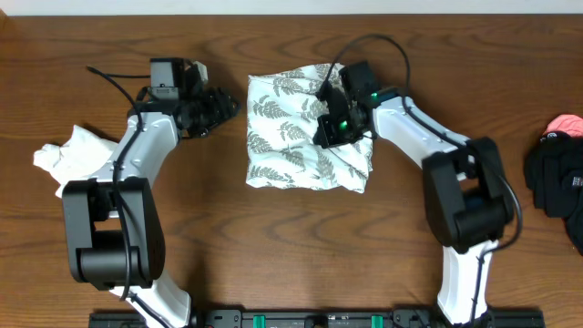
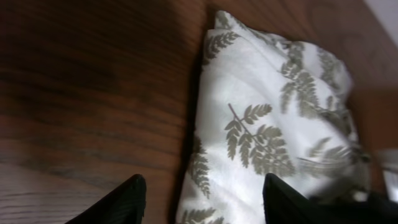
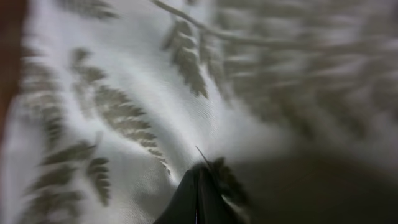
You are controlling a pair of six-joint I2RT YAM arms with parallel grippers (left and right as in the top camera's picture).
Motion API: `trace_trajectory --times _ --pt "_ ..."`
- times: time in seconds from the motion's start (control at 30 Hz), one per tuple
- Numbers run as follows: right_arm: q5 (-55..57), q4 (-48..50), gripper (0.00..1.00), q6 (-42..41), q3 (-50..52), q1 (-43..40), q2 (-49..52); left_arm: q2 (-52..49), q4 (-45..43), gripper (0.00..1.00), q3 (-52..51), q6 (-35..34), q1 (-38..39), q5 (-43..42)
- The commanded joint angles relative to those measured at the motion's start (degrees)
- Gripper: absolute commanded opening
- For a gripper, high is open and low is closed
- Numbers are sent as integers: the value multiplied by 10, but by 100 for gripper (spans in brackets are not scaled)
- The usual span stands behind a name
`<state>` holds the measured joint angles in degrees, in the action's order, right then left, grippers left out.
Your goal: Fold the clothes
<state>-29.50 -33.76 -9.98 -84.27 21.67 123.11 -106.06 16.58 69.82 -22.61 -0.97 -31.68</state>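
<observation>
Two hands, left hand (image 1: 222, 107) parted, right hand (image 3: 200, 179) closed, touching fern garment (image 1: 282, 146)

1. The left arm (image 1: 141, 146) wears white shells between bulky black joint housings.
2. The right arm (image 1: 414, 132) matches it, with a green light (image 1: 343, 125) at the wrist.
3. Thin black cables (image 1: 373, 37) loop off both wrists.
4. The left gripper (image 2: 203, 182) has matte black, wedge-shaped fingers (image 2: 118, 202).
</observation>
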Motion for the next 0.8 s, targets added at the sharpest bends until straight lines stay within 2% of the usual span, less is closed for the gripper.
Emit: trace_trajectory --times 0.0,0.13,0.5,0.63,0.77 --pt "-7 -5 1 -48 0 2 32 -25 -3 63 -2 -6 0 -72" --pt "-8 -4 1 -32 0 2 35 -57 -27 63 -2 -7 0 -115" --pt "-7 -5 1 -19 0 1 32 -146 -77 65 -2 -38 2 -130" --pt "-7 -4 1 -19 0 2 32 -158 -77 65 -2 -41 14 -178" --pt "-3 -4 1 -17 0 2 32 -160 -80 65 -2 -41 37 -185"
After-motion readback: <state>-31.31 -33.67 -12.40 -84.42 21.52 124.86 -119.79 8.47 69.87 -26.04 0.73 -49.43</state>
